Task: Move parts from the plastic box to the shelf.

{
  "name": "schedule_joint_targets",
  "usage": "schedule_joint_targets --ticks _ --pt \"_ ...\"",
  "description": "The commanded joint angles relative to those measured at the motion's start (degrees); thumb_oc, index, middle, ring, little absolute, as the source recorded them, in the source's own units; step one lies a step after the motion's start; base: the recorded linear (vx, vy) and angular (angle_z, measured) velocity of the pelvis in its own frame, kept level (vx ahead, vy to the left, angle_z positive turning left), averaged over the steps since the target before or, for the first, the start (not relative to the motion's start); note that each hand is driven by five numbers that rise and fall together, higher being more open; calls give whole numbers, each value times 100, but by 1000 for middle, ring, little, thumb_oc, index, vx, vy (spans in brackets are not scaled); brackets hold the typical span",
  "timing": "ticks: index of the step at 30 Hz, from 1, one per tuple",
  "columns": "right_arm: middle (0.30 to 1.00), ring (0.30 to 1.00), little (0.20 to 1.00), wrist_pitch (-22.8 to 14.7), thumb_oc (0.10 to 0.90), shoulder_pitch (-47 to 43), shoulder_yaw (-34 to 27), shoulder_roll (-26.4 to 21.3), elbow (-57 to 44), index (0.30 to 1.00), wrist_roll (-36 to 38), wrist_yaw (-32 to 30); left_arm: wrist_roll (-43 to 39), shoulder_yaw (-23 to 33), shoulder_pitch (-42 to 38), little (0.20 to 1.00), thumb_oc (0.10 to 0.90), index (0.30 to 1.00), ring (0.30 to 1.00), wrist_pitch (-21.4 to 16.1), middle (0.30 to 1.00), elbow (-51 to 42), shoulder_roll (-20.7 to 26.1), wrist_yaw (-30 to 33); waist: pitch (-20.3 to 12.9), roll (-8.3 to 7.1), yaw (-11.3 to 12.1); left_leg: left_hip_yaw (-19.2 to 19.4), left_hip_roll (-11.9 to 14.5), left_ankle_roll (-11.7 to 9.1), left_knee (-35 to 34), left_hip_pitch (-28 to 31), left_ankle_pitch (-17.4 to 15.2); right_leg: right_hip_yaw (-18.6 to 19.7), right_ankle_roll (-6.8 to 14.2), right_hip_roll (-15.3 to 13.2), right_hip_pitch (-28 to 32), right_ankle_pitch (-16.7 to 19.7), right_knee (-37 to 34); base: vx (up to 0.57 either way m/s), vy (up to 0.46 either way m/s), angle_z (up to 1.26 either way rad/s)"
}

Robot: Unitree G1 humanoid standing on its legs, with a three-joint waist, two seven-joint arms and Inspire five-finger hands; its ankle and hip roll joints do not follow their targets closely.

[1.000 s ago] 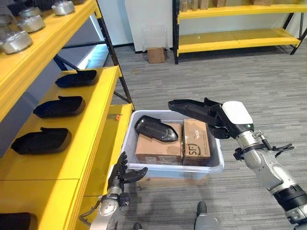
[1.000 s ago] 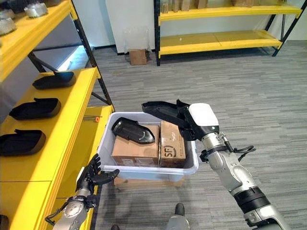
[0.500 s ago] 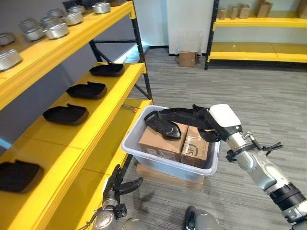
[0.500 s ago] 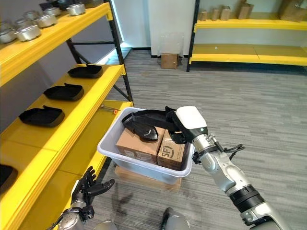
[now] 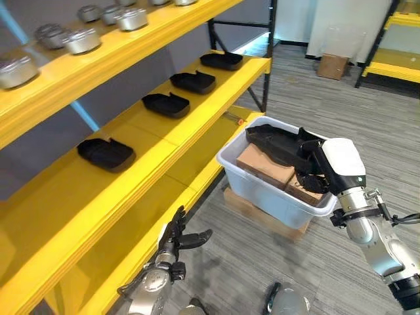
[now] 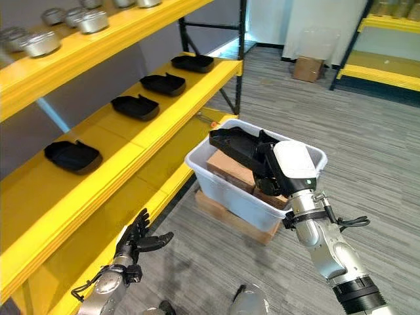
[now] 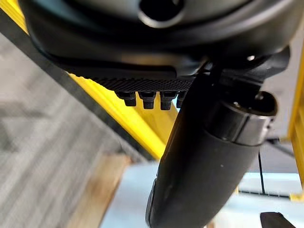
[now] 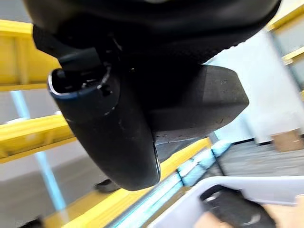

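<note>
You have a black molded part (image 5: 279, 146) gripped in the right hand (image 5: 314, 167), held flat over the white plastic box (image 5: 262, 190); four matching parts (image 5: 105, 153) line the yellow shelf (image 5: 164, 141) toward 10 o'clock.

shelf (image 5: 197, 125): smooth painted yellow metal | parts (image 5: 105, 153): matt black plastic | plastic box (image 5: 262, 190): smooth, milky white | cartons (image 5: 262, 165): brown cardboard | tins (image 5: 82, 39): shiny silver metal | floor (image 5: 394, 125): grey, rough carpet

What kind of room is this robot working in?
Probably a warehouse or parts storeroom: long yellow shelves hold rows of black moulded parts and metal cans, and a plastic box with cardboard cartons stands on the floor.
</note>
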Motion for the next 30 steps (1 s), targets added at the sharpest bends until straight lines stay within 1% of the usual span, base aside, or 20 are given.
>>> schedule_joint_targets --ticks 1,5,7,12,16,18,19,20,21,22,23,24,25,26,27,28,30 --pt "300 300 300 -232 400 -715 -374 53 -489 300 -94 -584 308 247 -224 1000 900 1000 1000 -531 1000 -531 107 67 -435 -229 -95 -42 -55 -35 -695 706 157 -28 517 -183 318 1222 -734 20 88 6" --pt "300 300 300 -213 400 -782 -314 127 -454 300 -97 -551 352 243 -176 1000 900 1000 1000 -528 1000 -602 113 36 -506 -331 -31 -80 -184 28 -719 670 81 -113 624 -288 379 1410 -870 17 87 -1" --pt "300 300 300 -210 400 -798 -302 155 -432 300 -96 -545 356 259 -161 1000 900 1000 1000 -532 1000 -625 119 27 -520 -357 -32 -102 -230 60 -717 659 44 -120 651 -312 388 1456 -897 16 82 6" --pt "300 300 300 -162 400 -909 -186 271 -320 300 -83 -462 438 333 -113 1000 900 1000 1000 -537 1000 -718 197 27 -542 -490 71 -255 -480 218 -581 523 -167 -161 824 -508 507 1786 -1023 44 111 18" --pt "300 300 300 -127 400 -962 -149 349 -260 300 -74 -436 442 417 -97 1000 900 1000 1000 -537 1000 -787 281 44 -502 -552 185 -406 -665 358 -391 400 -345 -197 873 -665 644 1983 -1067 64 133 27" --pt "300 300 300 -89 400 -1005 -130 396 -231 300 -98 -446 448 453 -85 1000 900 1000 1000 -529 1000 -824 329 60 -489 -580 253 -490 -824 457 -314 340 -443 -222 913 -788 723 2141 -1091 59 158 24" --pt "300 300 300 -89 400 -1012 -129 401 -224 300 -100 -449 449 454 -84 1000 900 1000 1000 -525 1000 -830 334 62 -485 -589 244 -499 -837 470 -303 332 -453 -231 917 -801 731 2155 -1099 50 163 27" --pt "300 300 300 -72 400 -1029 -121 422 -211 300 -122 -457 460 471 -79 1000 900 1000 1000 -529 1000 -893 361 70 -475 -602 268 -540 -927 528 -282 299 -494 -250 933 -873 769 2212 -1087 69 234 23" --pt "300 300 300 -45 400 -1065 -81 477 -185 300 -147 -474 500 486 -97 1000 900 1000 1000 -516 1000 -943 412 103 -448 -590 268 -620 -1085 644 -368 323 -535 -143 932 -997 718 2294 -882 91 284 29" --pt "300 300 300 -36 400 -1062 -54 506 -165 300 -132 -452 522 464 -112 1000 900 1000 1000 -520 1000 -944 430 104 -431 -591 244 -668 -1173 700 -442 354 -548 26 923 -1053 660 2370 -762 91 256 32" --pt "300 300 300 -27 400 -1056 -41 510 -144 300 -139 -444 543 424 -148 1000 900 1000 1000 -512 1000 -949 452 96 -418 -586 193 -736 -1219 735 -484 372 -566 253 914 -1041 598 2452 -666 28 153 52" --pt "300 300 300 -26 400 -1048 -31 497 -134 300 -142 -427 571 353 -218 1000 900 1000 1000 -514 1000 -913 480 108 -391 -604 52 -758 -1305 812 -565 349 -459 765 813 -940 409 2608 -619 71 245 62" --pt "300 300 300 -46 400 -973 -67 438 -121 300 -130 -415 585 248 -354 1000 900 1000 1000 -521 1000 -783 474 113 -378 -504 -203 -1003 -1398 852 -888 446 -336 1949 624 -141 -130 2182 -491 96 251 92" --pt "300 300 300 -64 400 -906 -109 411 -129 300 -105 -414 616 205 -412 1000 900 1000 1000 -525 1000 -701 454 96 -370 -460 -254 -1089 -1441 860 -1009 511 -296 2229 535 210 -337 1929 -387 105 197 88" --pt "300 300 300 -64 400 -905 -115 408 -133 300 -104 -413 617 202 -420 1000 900 1000 1000 -529 1000 -694 451 96 -380 -461 -242 -1077 -1438 855 -1028 498 -265 2234 515 216 -365 1940 -386 86 97 84" --pt "300 300 300 -109 400 -808 -176 402 -171 300 -55 -424 679 125 -498 1000 900 1000 1000 -516 1000 -629 417 65 -378 -421 -350 -1237 -1490 873 -1139 554 -230 2453 413 579 -549 1671 -306 84 58 60" --pt "300 300 300 -181 400 -636 -322 390 -243 300 -13 -446 741 25 -616 1000 900 1000 1000 -501 1000 -546 341 35 -388 -421 -520 -1516 -1557 878 -1230 588 -201 2706 327 1030 -813 1478 -368 141 12 68"
